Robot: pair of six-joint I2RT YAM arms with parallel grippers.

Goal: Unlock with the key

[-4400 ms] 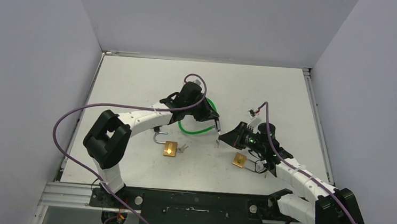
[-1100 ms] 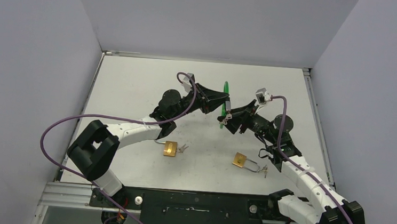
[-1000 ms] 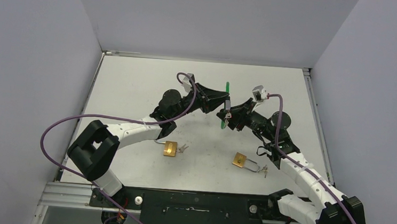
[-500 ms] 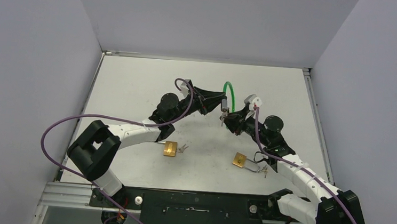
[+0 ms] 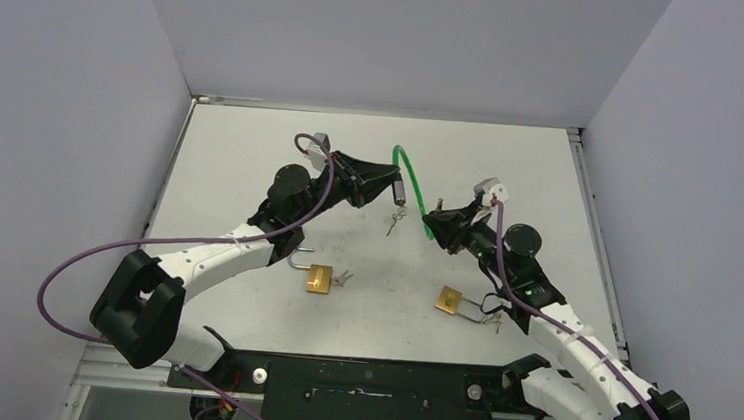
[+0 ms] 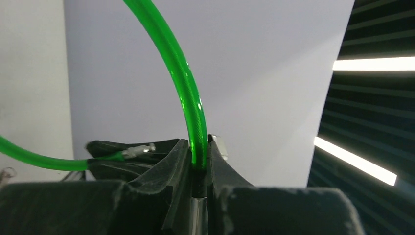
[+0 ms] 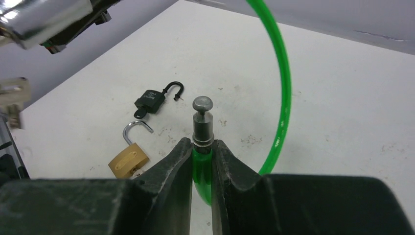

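A green cable lock [image 5: 413, 168] arcs in the air between my two grippers. My left gripper [image 5: 397, 184] is shut on the cable at its silver barrel end, and a small bunch of keys [image 5: 392, 222] hangs below the barrel. In the left wrist view the cable [image 6: 188, 98] rises from between my shut fingers [image 6: 198, 147]. My right gripper [image 5: 438, 218] is shut on the other end. The right wrist view shows its metal pin [image 7: 202, 120] standing bare above my fingers [image 7: 201, 147], apart from the barrel [image 7: 44, 14].
An open brass padlock [image 5: 318, 278] with keys lies on the table below the left arm. A second brass padlock [image 5: 449, 299] with keys lies under the right arm. The right wrist view also shows a small black open padlock [image 7: 155, 99] beside the brass one [image 7: 128, 159].
My left gripper lifted the cable lock off the table. In the last half second the left gripper pulled left with the barrel, and the pin end has come out of it.
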